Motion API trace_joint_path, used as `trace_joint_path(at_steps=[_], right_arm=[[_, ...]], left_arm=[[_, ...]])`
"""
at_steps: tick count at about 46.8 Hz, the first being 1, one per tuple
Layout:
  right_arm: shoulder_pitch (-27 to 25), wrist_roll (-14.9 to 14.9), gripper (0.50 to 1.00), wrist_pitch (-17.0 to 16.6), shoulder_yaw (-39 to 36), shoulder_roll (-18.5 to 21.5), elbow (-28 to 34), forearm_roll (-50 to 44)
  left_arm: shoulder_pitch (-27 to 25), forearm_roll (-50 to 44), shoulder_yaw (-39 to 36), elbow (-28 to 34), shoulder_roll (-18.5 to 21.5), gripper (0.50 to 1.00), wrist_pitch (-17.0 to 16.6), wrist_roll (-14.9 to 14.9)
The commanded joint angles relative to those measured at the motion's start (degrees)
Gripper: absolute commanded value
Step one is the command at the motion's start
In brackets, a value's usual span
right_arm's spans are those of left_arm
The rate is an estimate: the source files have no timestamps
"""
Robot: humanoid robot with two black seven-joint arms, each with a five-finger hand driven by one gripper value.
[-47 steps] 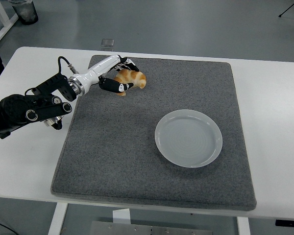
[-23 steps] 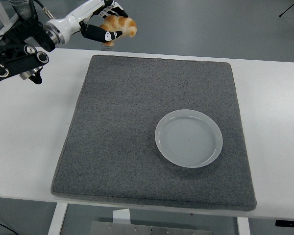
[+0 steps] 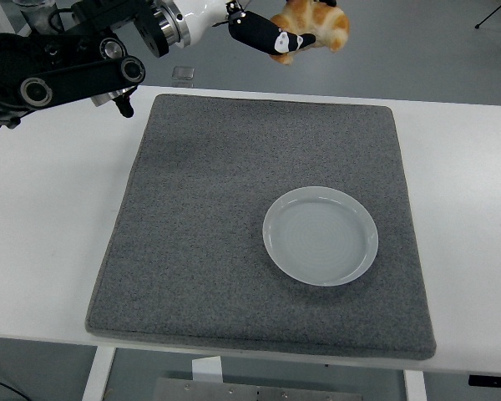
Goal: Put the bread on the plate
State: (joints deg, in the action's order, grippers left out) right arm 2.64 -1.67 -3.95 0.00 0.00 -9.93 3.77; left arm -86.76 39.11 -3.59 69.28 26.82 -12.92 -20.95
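The bread (image 3: 319,23), a golden-brown piece with paler patches, is held up in the air near the top of the head view, beyond the far edge of the table and well apart from the plate. The left hand (image 3: 271,32) grips it: black fingers (image 3: 267,38) with white markings curl under and around its left side, so the hand is closed on the bread. The left arm (image 3: 63,67) reaches in from the upper left, black at the jointed part and white nearer the wrist.

One plate (image 3: 321,236) lies on the mat, round, pale grey-white and with nothing on it, right of the mat's middle. There is one grey mat (image 3: 192,225), a felt-like sheet with rounded corners, which covers most of the middle of the white table (image 3: 42,251). The table's bare top shows to the left and right of the mat and in a narrow strip along the near edge.

Beyond the table is a smooth grey floor (image 3: 417,50). A small square grey thing (image 3: 182,73) lies on the floor just past the table's far edge. Part of a table leg (image 3: 100,380) shows below the near edge.

Counted: one bread, one plate, one mat, one hand in view.
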Motion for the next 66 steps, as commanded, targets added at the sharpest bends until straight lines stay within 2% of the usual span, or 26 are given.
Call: trace_joint_path(at_steps=[1, 6, 10, 15, 20, 29, 38, 44, 49, 66], right_arm=[[0.0, 0.0, 0.952, 0.0, 0.0, 0.0, 0.0, 0.0], [0.0, 0.0, 0.952, 0.0, 0.0, 0.0, -0.1, 0.0], [0.0, 0.0, 0.952, 0.0, 0.0, 0.0, 0.0, -0.1], [0.0, 0.0, 0.952, 0.0, 0.1, 0.0, 0.0, 0.0], [0.0, 0.0, 0.952, 0.0, 0.1, 0.0, 0.0, -0.1], [0.0, 0.0, 0.952, 0.0, 0.1, 0.0, 0.0, 0.0], [0.0, 0.0, 0.952, 0.0, 0.1, 0.0, 0.0, 0.0], [0.0, 0.0, 0.954, 0.0, 0.1, 0.0, 0.0, -0.1], [0.0, 0.1, 0.952, 0.0, 0.1, 0.0, 0.1, -0.1], [0.0, 0.0, 0.952, 0.0, 0.1, 0.0, 0.1, -0.1]], left_arm=[[0.9, 0.7, -0.4, 1.2, -1.7, 0.500, -0.7, 0.0], [2.1, 1.1, -2.5, 1.2, -4.2, 0.500, -1.8, 0.0], [3.6, 4.3, -3.9, 1.1, -6.4, 0.500, -4.2, -0.1], [7.9, 11.4, -3.9, 1.1, -9.1, 0.500, -7.1, -0.1], [11.7, 15.2, -3.8, 0.9, -11.2, 0.500, -8.5, -0.1], [16.6, 16.4, -3.9, -1.6, -13.6, 0.500, -8.7, -0.3], [21.0, 21.9, -3.9, -6.3, -15.5, 0.500, -9.1, -0.7], [23.2, 22.7, -3.9, -9.3, -17.0, 0.500, -10.7, -0.8], [24.3, 22.8, -3.8, -10.7, -18.3, 0.500, -10.8, -1.0], [25.8, 22.0, -3.2, -11.5, -18.5, 0.500, -10.9, -1.0]])
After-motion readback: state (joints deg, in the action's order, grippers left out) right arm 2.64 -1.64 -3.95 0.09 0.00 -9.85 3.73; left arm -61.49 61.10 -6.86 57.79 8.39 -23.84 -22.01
